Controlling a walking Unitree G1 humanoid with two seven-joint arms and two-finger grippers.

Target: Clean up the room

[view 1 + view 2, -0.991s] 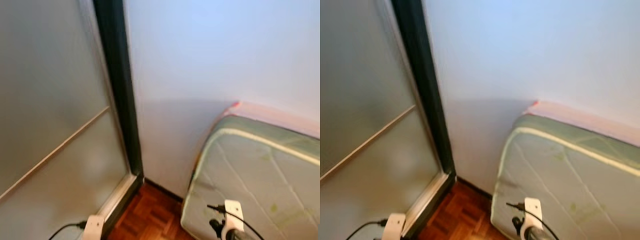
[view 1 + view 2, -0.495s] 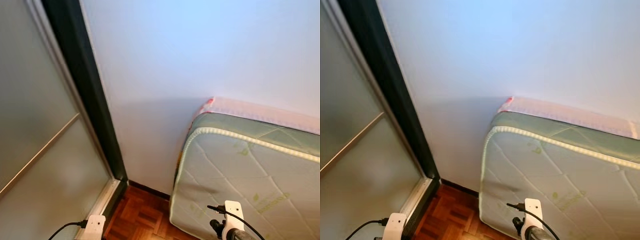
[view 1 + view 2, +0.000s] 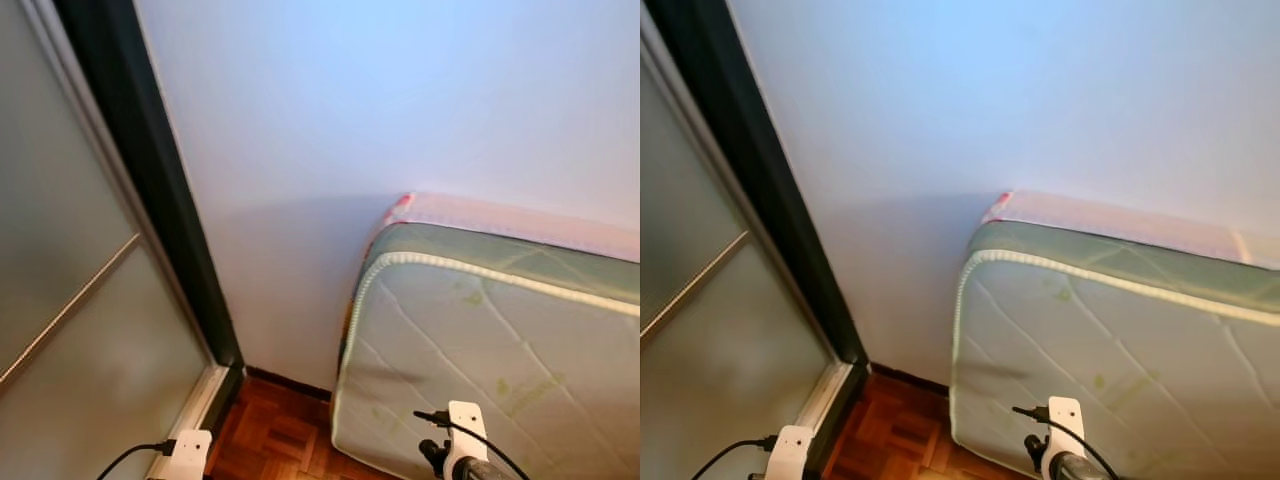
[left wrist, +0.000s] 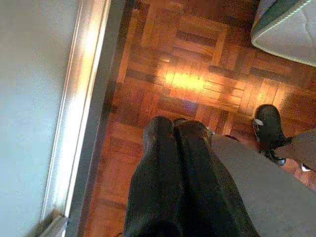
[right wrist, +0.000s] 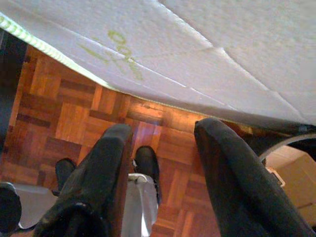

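Far left of the head view: a frosted glass door (image 3: 70, 300), matte grey w/ a thin pale rail slanting across it, set in a dark frame (image 3: 150, 190) that runs from top left down to the floor. Smooth, flat, prob. a sliding panel on the metal track (image 4: 74, 98) seen bright and ribbed along the left edge of the left wrist view.

Centre: plain pale wall (image 3: 380, 90), no texture, w/ a dark skirting strip at its foot. Lower centre: wood parquet floor (image 3: 285, 440), reddish small blocks in a basket pattern, glossy where light hits.

Right half: a mattress (image 3: 500, 350) stood on its long edge and leaning on the wall, likely parked there to free floor space. Quilted pale green-white fabric, stitched diamond lines, faint green print, corded piping round the rounded corner; a pinkish layer shows along its top edge.

Left gripper (image 4: 177, 129), lower centre of its wrist view, hangs over the floor beside the track, fingers pressed together, holding nothing. Right gripper (image 5: 160, 131), lower half of its wrist view, hangs just off the mattress's bottom edge, fingers spread apart, empty. Both arms look idle, carried low.

No loose clutter visible here, so what needs tidying can't be placed; robot prob. needs to look elsewhere.
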